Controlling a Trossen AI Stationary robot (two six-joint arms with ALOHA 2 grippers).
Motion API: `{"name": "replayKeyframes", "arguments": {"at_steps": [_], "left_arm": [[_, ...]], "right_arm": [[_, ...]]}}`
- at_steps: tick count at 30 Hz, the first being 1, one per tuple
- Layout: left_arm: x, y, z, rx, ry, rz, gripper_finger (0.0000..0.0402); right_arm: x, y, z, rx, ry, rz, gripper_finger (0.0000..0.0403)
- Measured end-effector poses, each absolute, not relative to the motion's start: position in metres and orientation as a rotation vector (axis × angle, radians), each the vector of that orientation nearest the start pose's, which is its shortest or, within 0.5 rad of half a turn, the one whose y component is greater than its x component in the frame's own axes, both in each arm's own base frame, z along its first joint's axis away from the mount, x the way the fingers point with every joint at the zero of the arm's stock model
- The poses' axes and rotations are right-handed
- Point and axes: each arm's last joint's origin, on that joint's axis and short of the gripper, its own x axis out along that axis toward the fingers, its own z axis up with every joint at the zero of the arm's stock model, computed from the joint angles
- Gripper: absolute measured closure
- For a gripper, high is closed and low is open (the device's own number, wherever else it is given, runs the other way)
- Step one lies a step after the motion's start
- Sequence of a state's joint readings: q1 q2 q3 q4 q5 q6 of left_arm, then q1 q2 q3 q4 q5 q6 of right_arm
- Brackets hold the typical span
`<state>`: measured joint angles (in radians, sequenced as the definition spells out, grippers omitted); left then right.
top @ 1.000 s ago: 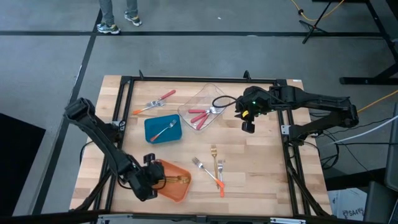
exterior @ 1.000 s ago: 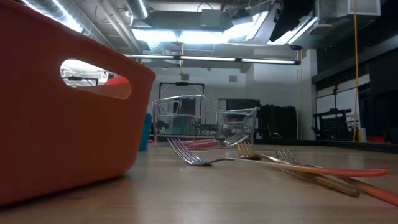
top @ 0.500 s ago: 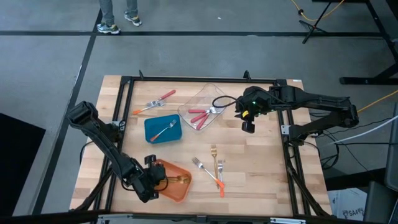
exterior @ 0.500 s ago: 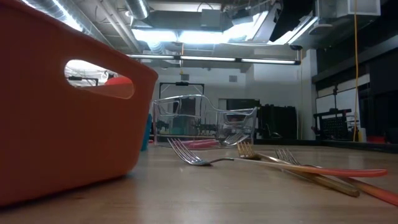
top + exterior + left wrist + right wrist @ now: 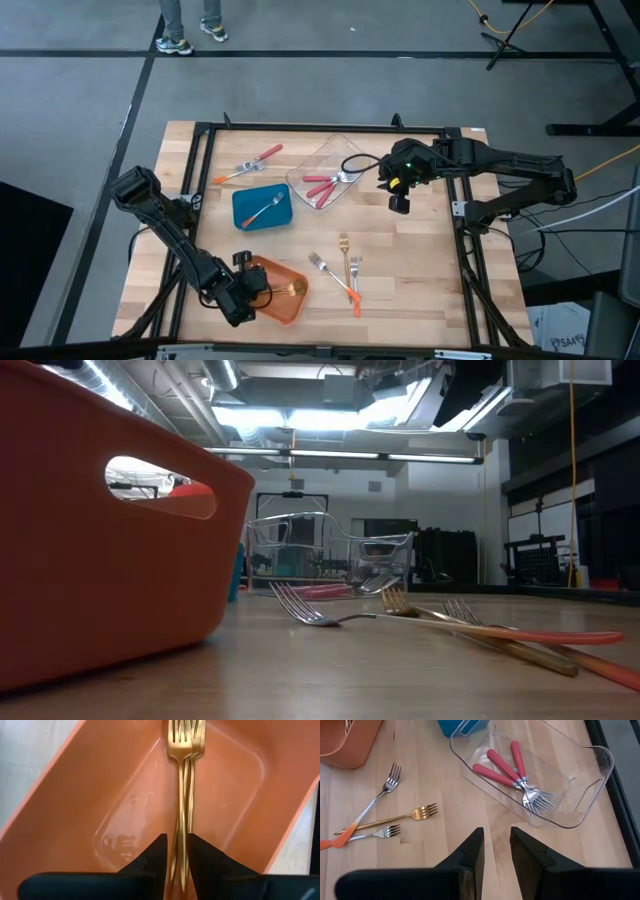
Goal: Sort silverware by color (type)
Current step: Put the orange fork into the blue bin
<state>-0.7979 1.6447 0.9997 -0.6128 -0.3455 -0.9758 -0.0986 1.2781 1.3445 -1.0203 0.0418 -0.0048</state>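
My left pincer [image 5: 173, 851] hangs in the orange bin [image 5: 75, 820], fingers slightly parted astride the gold forks [image 5: 184, 795] (lying on its floor). Right pincer [image 5: 494, 847], part-open and empty, hovers near the clear tray [image 5: 580, 775].

My dark fingers [image 5: 155, 857] over gold forks [image 5: 184, 795] in an orange bin [image 5: 100, 795]; red-handled forks [image 5: 512, 767] in the clear tray [image 5: 590, 775]; blue bin [image 5: 262, 207]

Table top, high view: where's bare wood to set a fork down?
Free: the near right corner right of the loose forks, and the strip between blue bin and orange bin. Crowded: around the clear tray, with the right tool beside it.
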Motion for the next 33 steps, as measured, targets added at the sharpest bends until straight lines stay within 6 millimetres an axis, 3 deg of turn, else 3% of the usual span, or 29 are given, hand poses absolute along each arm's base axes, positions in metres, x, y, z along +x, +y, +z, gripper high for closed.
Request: {"name": "replayKeyframes", "arguments": {"at_steps": [20, 33], "left_arm": [[0.218, -0.208, 0.178, -0.203, 1.119, 0.14, 0.0327], [0.241, -0.21, 0.209, -0.227, 1.044, 0.089, 0.0327]], "right_arm": [[0.239, -0.025, 0.354, 0.023, 0.955, -0.127, 0.0318], [0.239, -0.025, 0.354, 0.023, 0.955, -0.127, 0.0318]]}}
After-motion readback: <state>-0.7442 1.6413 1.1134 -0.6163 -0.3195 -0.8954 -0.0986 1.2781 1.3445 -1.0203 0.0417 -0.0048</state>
